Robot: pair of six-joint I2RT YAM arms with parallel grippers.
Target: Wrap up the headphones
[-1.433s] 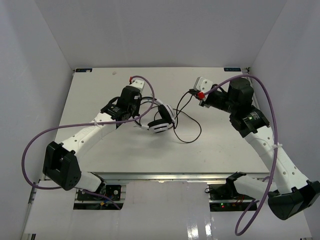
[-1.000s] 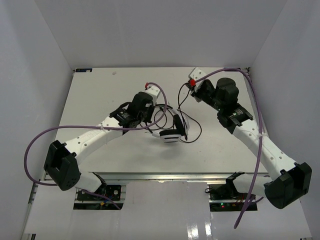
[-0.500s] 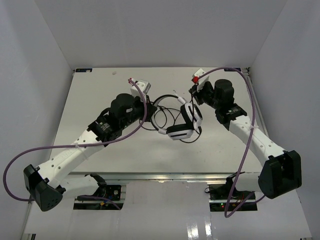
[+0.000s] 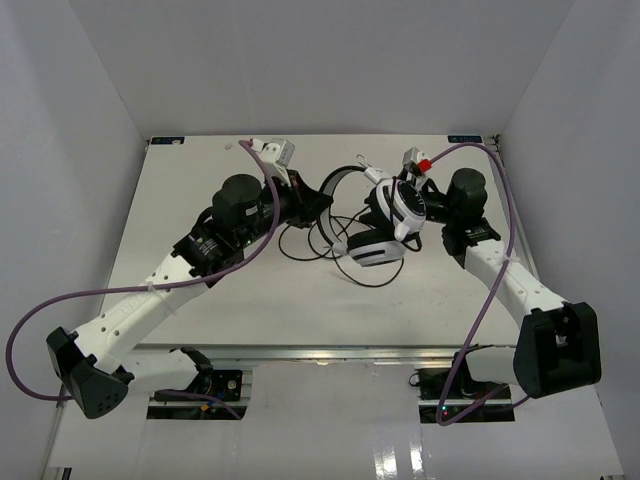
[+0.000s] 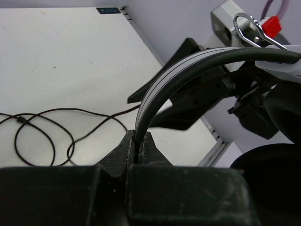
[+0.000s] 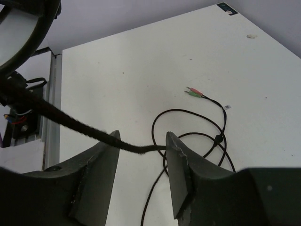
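The headphones are up off the counter, between the two arms, a little toward 1 o'clock from the counter's middle in the top view. The left end effector is clamped narrow on the flat headband, its two fingers pressed against the band's sides near its middle. From that grip the band arcs away toward 2 o'clock in the left wrist view. In the top view this grip is at the headphones' 9 o'clock side. One white cup faces up at the 3 o'clock side and the other cup hangs lower, toward 6 o'clock.

The right end effector comes in from 3 o'clock, close against the upper cup. Its fingers stand apart. A taut stretch of the cable crosses the gap from 10 o'clock and ends at the inner face of one finger, so it is touched but not pinched.

The rest of the cable lies in loose loops on the counter, at about 7 o'clock from the headphones in the top view. Its plug rests flat at the far end of the loops, well apart from both end effectors.
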